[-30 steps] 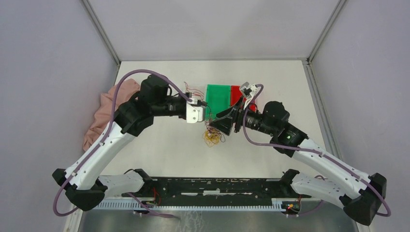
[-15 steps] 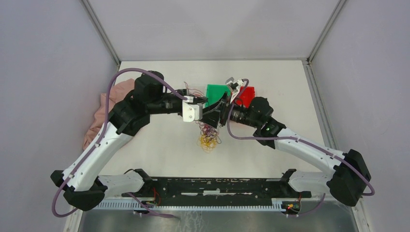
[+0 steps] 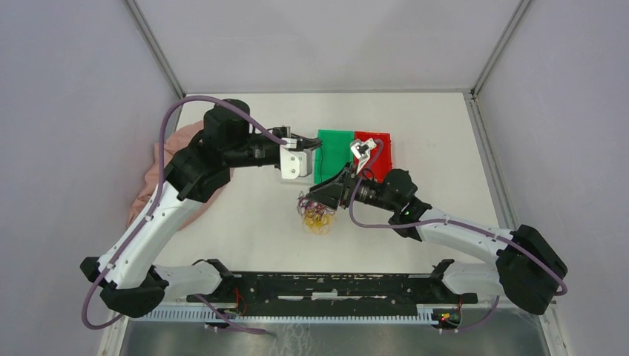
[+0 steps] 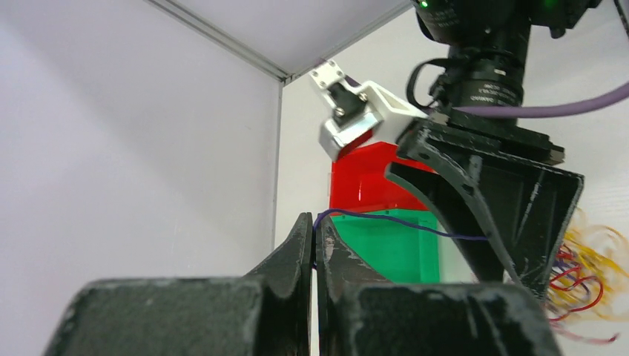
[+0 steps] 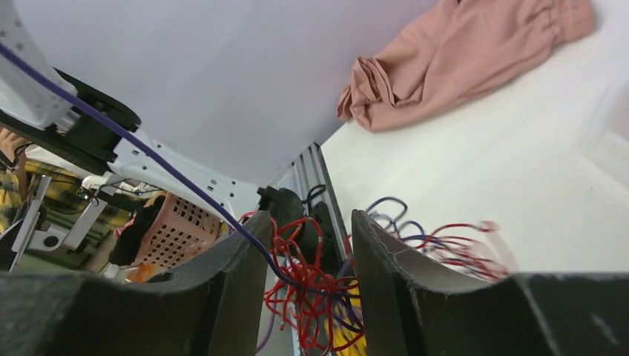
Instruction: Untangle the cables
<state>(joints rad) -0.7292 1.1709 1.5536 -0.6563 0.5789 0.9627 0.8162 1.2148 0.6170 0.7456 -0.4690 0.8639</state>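
Your left gripper (image 4: 314, 230) is squeezed tight on one thin purple wire (image 4: 386, 223). That wire runs in a line from its tips across to the bunch of cables (image 3: 317, 217). The bunch hangs above the white table (image 3: 245, 230), just in front of the green bin (image 3: 334, 152) and the red bin (image 3: 382, 148).

Your right gripper (image 5: 310, 219) is down at the bunch. Its two fingers stand partly apart, with red wires (image 5: 304, 289) looped in the gap. The wires do not look pinched.

These wires are very light, thin and bendy. They curl like little springs, so I think they will snag on each other. The whole bunch may lift if you pull one end. They look smooth too, so a loose pinch could let one slip out.

Take hold of the bunch low down, near where the purple wire goes in, and hold it there. Then the left side can draw the purple wire away slowly. Pull softly, because a hard tug could make the knot tighter.

The pink cloth (image 3: 142, 194) lies well apart, off to the left.
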